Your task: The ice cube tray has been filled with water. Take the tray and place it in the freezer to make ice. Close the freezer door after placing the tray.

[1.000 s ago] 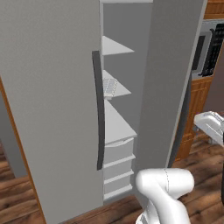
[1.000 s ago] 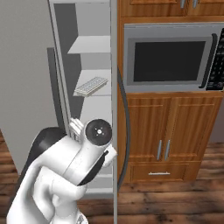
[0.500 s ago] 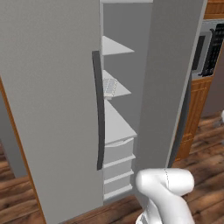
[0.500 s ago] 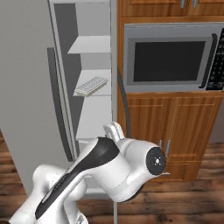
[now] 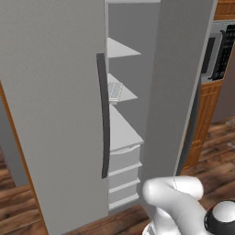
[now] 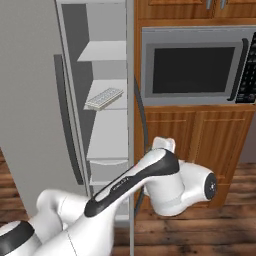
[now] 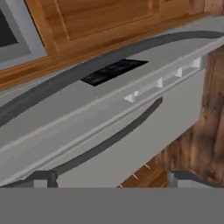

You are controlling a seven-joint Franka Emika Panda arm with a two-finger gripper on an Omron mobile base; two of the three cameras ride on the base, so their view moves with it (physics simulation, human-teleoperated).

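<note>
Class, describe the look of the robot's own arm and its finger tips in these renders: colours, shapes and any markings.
The arm is glossy white, built of fat rounded tube segments. A black band runs along one link with small pale lettering, too small to read. A joint ends in a round dark cap with a tiny light dot at its centre. No cables are visible. In the hand view, the finger tips are small, dark and blocky.

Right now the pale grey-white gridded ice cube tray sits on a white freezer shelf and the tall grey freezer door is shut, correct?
Not quite. The pale grey-white gridded ice cube tray does sit on a white freezer shelf, but the tall grey freezer door stands open, as the right base view shows.
</note>
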